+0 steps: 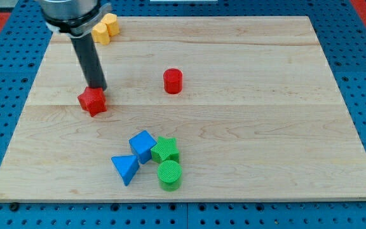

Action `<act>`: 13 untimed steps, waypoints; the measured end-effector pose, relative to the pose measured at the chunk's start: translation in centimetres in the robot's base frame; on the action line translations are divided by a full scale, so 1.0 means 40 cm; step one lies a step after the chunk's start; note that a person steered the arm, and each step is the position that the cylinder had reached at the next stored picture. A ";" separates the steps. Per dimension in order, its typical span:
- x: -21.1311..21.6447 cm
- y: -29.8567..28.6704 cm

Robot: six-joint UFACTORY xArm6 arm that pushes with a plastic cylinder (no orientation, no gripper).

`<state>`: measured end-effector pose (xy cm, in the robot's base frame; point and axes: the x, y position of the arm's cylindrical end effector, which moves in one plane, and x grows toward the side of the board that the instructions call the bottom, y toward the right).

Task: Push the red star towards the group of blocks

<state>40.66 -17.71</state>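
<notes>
Wooden board (246, 127) w/ 8 blocks: 2 red, 2 blue, 2 green, 2 yellow. No claw on this arm, just a rod; my tip (96, 88) touches the red star (93, 101) at its 12 o'clock. Star sits at board's 9 o'clock; no clear long axis, heading can't be told. Red cylinder (173, 81) at star's 2. Group at star's 4-5: blue cube (142, 145), blue triangle (126, 168), green star (165, 150), green cylinder (169, 175). Yellow blocks (105, 28) at 12.
</notes>
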 end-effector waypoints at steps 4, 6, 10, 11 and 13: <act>-0.018 -0.088; -0.051 -0.109; -0.036 -0.101; 0.009 -0.074; 0.124 0.120</act>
<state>45.61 -12.92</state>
